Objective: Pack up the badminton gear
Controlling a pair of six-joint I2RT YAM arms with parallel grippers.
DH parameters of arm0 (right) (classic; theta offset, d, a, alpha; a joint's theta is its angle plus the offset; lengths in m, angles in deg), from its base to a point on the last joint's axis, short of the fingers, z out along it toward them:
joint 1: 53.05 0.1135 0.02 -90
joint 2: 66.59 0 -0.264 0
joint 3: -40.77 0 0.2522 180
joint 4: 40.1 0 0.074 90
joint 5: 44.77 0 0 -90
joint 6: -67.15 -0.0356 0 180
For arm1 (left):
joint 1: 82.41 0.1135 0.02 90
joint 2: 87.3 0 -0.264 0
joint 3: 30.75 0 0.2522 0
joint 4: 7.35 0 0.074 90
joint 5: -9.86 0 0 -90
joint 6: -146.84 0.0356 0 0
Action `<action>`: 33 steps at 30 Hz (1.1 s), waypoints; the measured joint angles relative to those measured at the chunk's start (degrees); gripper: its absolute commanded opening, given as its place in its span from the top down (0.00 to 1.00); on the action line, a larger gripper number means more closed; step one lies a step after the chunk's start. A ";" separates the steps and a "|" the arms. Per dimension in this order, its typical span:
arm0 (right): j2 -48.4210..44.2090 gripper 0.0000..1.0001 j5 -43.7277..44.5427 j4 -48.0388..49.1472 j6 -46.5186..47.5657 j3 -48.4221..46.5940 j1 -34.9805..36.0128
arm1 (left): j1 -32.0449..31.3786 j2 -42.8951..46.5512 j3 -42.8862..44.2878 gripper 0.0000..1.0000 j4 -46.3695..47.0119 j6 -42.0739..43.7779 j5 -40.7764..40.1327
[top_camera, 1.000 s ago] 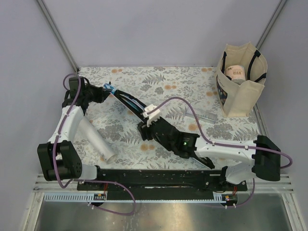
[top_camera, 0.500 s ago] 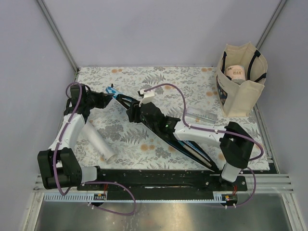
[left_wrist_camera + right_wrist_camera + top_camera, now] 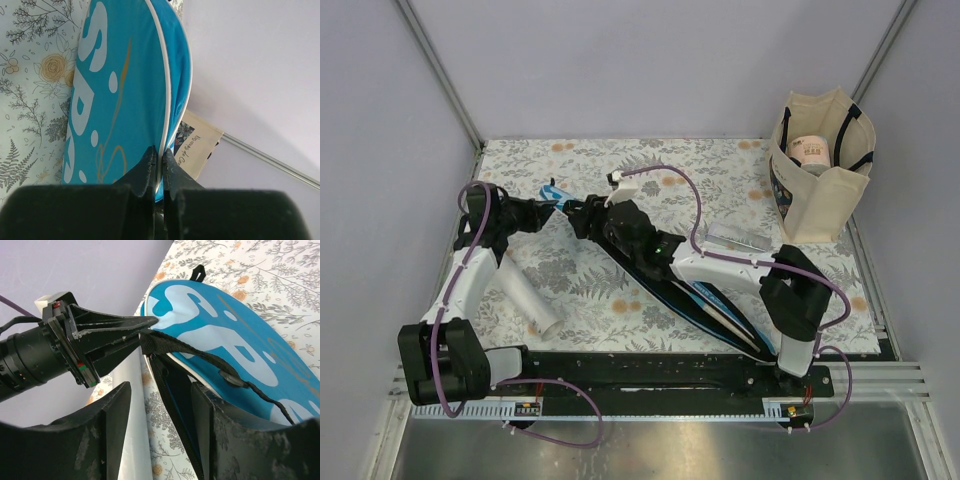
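Observation:
The blue "SPORT" cover point(image 3: 670, 285) lies slantwise across the table from far left to near right. It also shows in the left wrist view point(image 3: 120, 90) and the right wrist view point(image 3: 235, 347). My left gripper point(image 3: 556, 207) is shut on the white piping at the cover's far end point(image 3: 159, 159) and holds that edge up. My right gripper point(image 3: 583, 216) is open right beside it, with its jaws point(image 3: 160, 412) straddling the open zip edge under the black strap point(image 3: 200, 357). The white tube point(image 3: 525, 295) lies near the left. The shuttlecock is out of view and the rackets are not clearly visible.
The beige tote point(image 3: 820, 165) with black handles stands at the far right with a roll inside. A small clear packet point(image 3: 740, 238) lies left of it. The white tube point(image 3: 132, 410) lies beside my left arm. The left arm's wrist point(image 3: 45, 352) is close by.
My right gripper has moved up along the cover to the far left, next to my left gripper. The left gripper has shifted slightly toward the near side, still gripping the cover's edge.

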 measured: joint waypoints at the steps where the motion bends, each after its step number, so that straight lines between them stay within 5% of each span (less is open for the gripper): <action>1: 0.33 0.42 -0.33 0.04 -0.46 -0.35 -0.13 | 0.00 0.13 -0.11 1.00 0.00 -0.13 0.00; 10: 4.22 0.52 -1.95 0.39 -3.28 -4.33 -0.24 | 0.00 1.29 -1.42 1.00 0.61 -0.66 0.04; 19: 5.01 1.00 -1.40 0.68 -4.94 -4.94 -0.39 | 0.00 2.25 -2.73 1.00 1.27 -1.42 0.17; 33: 3.61 1.00 -1.49 4.04 -3.96 -0.46 -0.46 | 0.13 2.29 -1.97 1.00 -0.92 -0.02 -1.68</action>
